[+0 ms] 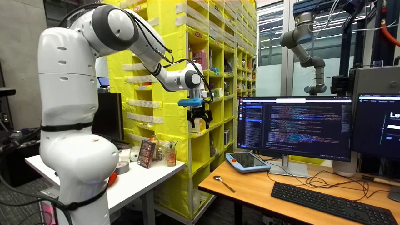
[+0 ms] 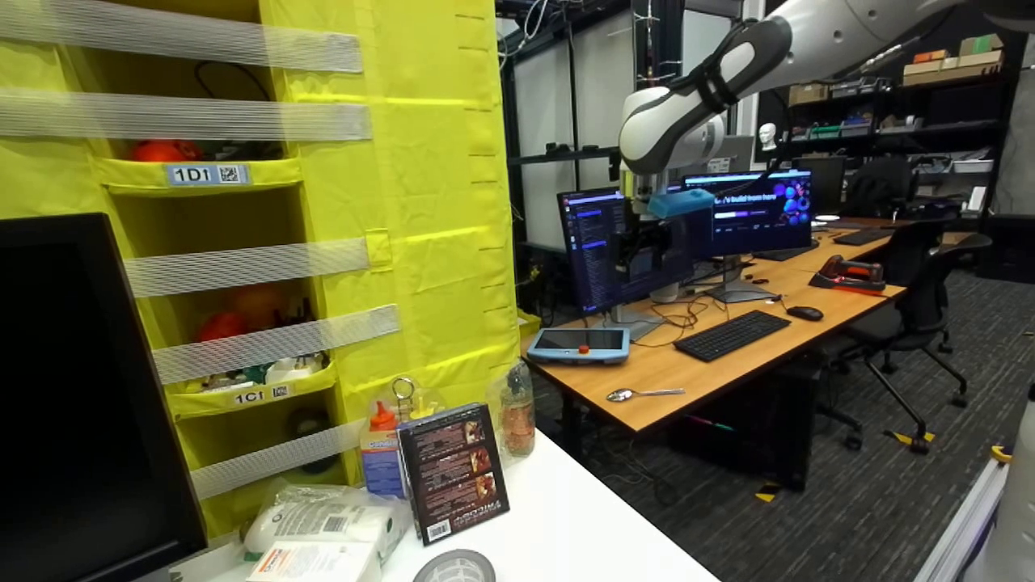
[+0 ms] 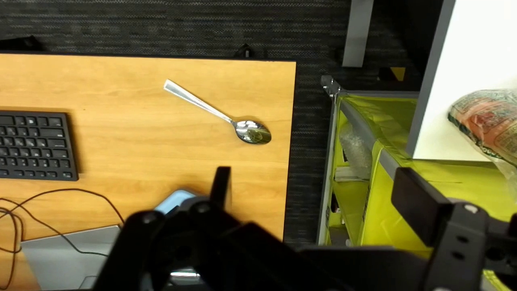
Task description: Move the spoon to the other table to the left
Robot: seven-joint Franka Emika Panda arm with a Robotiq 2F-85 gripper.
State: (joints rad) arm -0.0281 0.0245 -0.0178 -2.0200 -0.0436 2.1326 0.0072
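A silver spoon (image 3: 253,132) lies on the wooden desk close to its corner, bowl toward the desk's short edge; both exterior views show the spoon (image 1: 226,184) (image 2: 647,394) too. My gripper (image 1: 200,126) hangs high in the air in front of the yellow shelf, pointing down, well above the desk and apart from the spoon. In the wrist view the gripper (image 3: 313,178) is open, its fingers spread wide with nothing between them. The other table, white and flat-topped (image 1: 150,178) (image 2: 582,517), stands across a gap from the desk; its corner shows at the wrist view's right.
On the wooden desk (image 1: 250,200) are a blue-framed tablet (image 1: 248,162), a black keyboard (image 1: 331,201), cables and monitors (image 1: 293,126). A tall yellow shelf (image 1: 170,125) rises beside both tables. The white table carries a dark box (image 2: 454,473), a bottle (image 2: 517,412), bagged items and a tape roll (image 1: 122,167).
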